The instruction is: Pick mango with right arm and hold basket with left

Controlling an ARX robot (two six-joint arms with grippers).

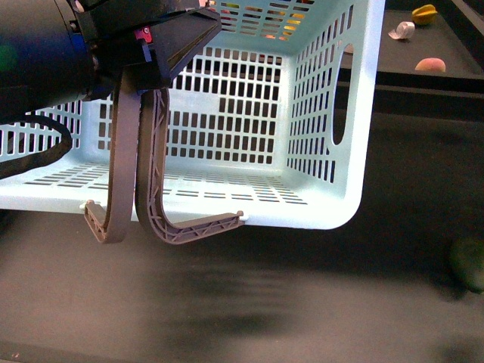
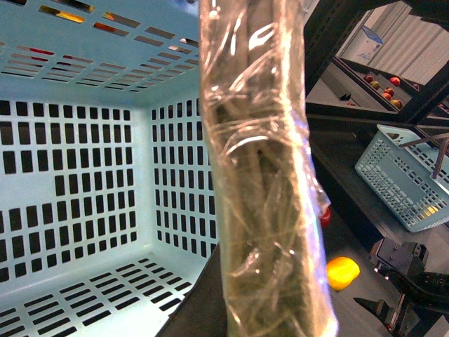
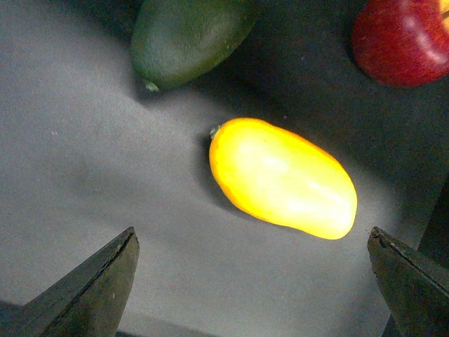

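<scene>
The mango [image 3: 280, 175] is a smooth yellow-orange oval lying on the dark table. It also shows in the left wrist view [image 2: 342, 272]; in the front view it is not seen. My right gripper [image 3: 252, 235] is open above the table, its two dark fingertips [image 3: 105, 281] wide apart just short of the mango, not touching it. The light blue slotted basket [image 1: 333, 113] is lifted off the table. My left gripper [image 1: 151, 68] is shut on the basket at its brown handles [image 1: 125, 151]; a plastic-wrapped handle [image 2: 259, 175] fills the left wrist view and hides the jaws.
A dark green oval fruit [image 3: 186, 35] and a red apple [image 3: 400, 38] lie just beyond the mango; the green fruit also shows at the front view's right edge [image 1: 469, 265]. A back shelf holds a yellow star-shaped fruit [image 1: 425, 13]. A second blue basket [image 2: 407, 175] stands farther off.
</scene>
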